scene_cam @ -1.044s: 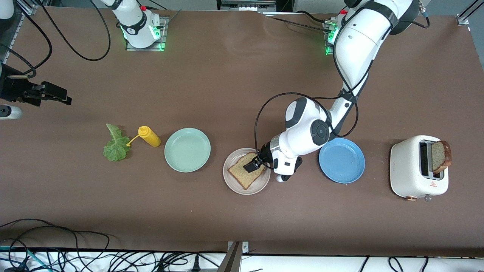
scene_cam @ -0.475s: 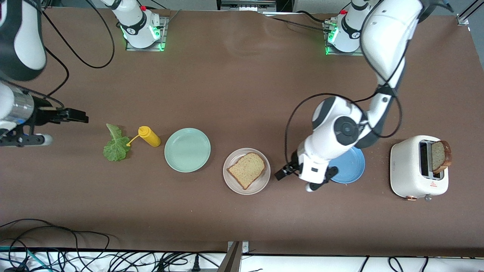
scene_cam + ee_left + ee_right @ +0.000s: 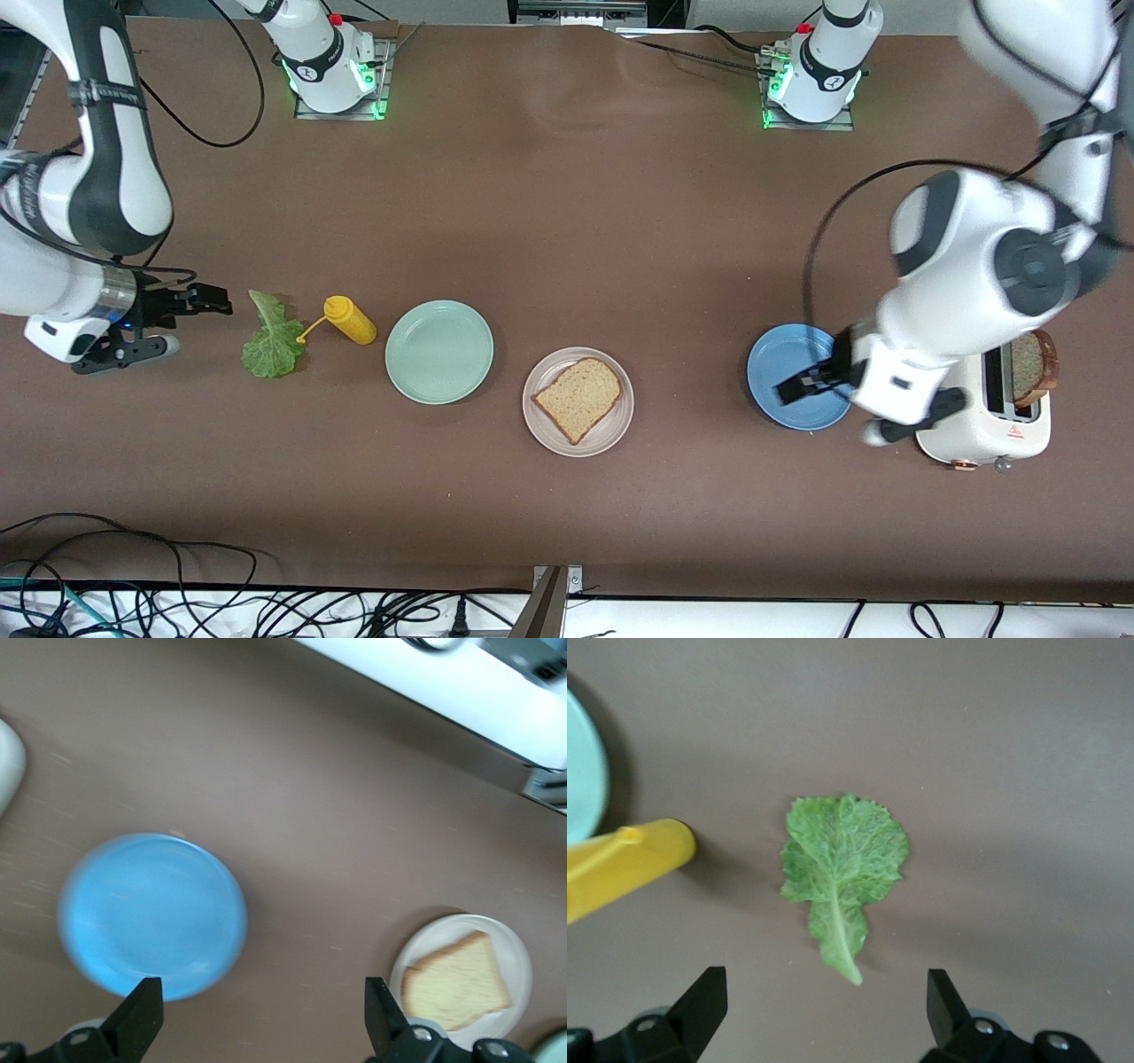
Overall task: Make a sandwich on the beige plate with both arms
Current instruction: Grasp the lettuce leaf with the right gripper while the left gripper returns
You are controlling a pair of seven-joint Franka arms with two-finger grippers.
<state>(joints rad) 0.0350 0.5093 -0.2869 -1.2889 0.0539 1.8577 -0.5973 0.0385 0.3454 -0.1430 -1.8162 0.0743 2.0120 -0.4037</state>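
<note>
We see the left gripper [image 3: 802,384] open and empty over the round blue plate [image 3: 784,354]. Right gripper [image 3: 199,301] open, empty, beside the crinkled green lettuce leaf [image 3: 271,340]. One tan bread slice [image 3: 578,399] lies on the round beige plate [image 3: 542,425].

The left arm [image 3: 992,266] was motion-blurred and hid part of the toaster [image 3: 983,425] and its bread slice [image 3: 1032,363]. At nine o'clock, the frame edge cut off the right arm [image 3: 62,221].
</note>
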